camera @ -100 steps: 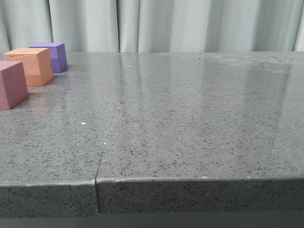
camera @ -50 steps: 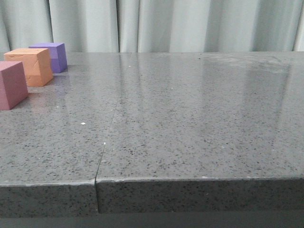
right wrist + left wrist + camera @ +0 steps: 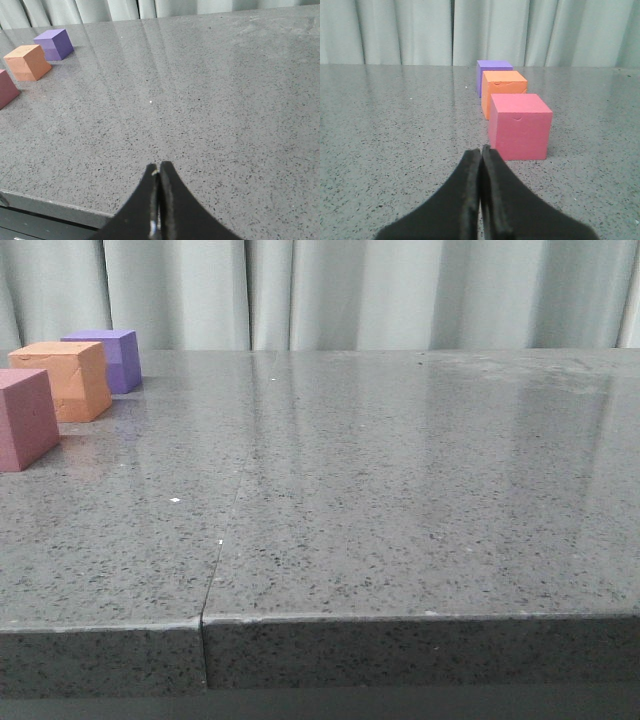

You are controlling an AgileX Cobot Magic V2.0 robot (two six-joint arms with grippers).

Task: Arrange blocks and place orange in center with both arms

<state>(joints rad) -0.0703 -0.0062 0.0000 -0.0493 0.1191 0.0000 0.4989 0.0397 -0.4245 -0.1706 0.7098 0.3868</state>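
The left end effector [image 3: 480,150] is clenched, its two black fingers [image 3: 469,170] pressed together with nothing between them, and it sits low over the grey speckled table [image 3: 395,150]. Directly ahead of its tips, near but not touching, stands the pinkish-red block [image 3: 521,126]. Behind this block, farther from the end effector, is the orange block [image 3: 503,92], and behind that one the purple block [image 3: 492,75], so the three make one line going away from the fingers, with the orange one in the middle. Whether the blocks touch each other cannot be told from this view; in the front view a small gap shows between the pinkish-red block [image 3: 25,417] and the orange block [image 3: 65,379], while the purple block [image 3: 108,359] stands just behind the orange one. The right end effector [image 3: 159,169] is also clenched and empty, near the front edge of the table [image 3: 225,100]. The three blocks are well apart from it, far ahead and to its left: purple block [image 3: 54,43], orange block [image 3: 28,62] and pinkish-red block [image 3: 6,89], the last partly cut by the picture edge. A pale curtain [image 3: 350,290] hangs behind the table.
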